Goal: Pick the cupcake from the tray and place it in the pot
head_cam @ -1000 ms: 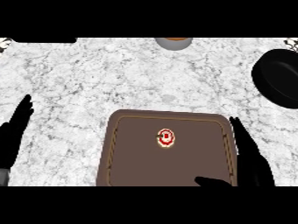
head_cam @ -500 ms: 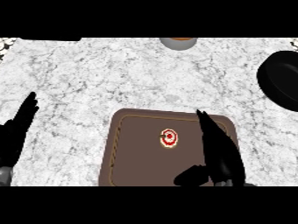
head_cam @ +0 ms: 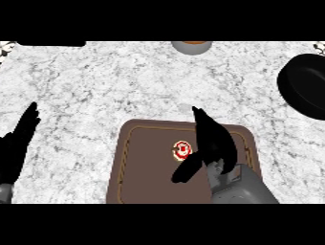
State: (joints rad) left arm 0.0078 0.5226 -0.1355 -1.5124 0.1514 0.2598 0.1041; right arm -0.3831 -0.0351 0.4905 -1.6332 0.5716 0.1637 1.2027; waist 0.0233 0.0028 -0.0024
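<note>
A small cupcake [head_cam: 181, 149] with red and white topping sits near the middle of the brown tray [head_cam: 143, 162]. My right hand [head_cam: 213, 143] hangs over the tray just right of the cupcake, fingers straight and pointing away, thumb [head_cam: 187, 170] spread below the cupcake; it holds nothing. The black pot [head_cam: 313, 87] lies at the far right of the marble counter. My left hand [head_cam: 10, 150] rests open at the left edge, fingers up.
An orange and grey round container [head_cam: 191, 46] stands at the counter's back edge. A dark object [head_cam: 51, 43] lies at the back left. Patterned tiles show in the top corners.
My right hand has moved left and forward over the tray, from its right rim to right beside the cupcake. The left hand has barely moved.
</note>
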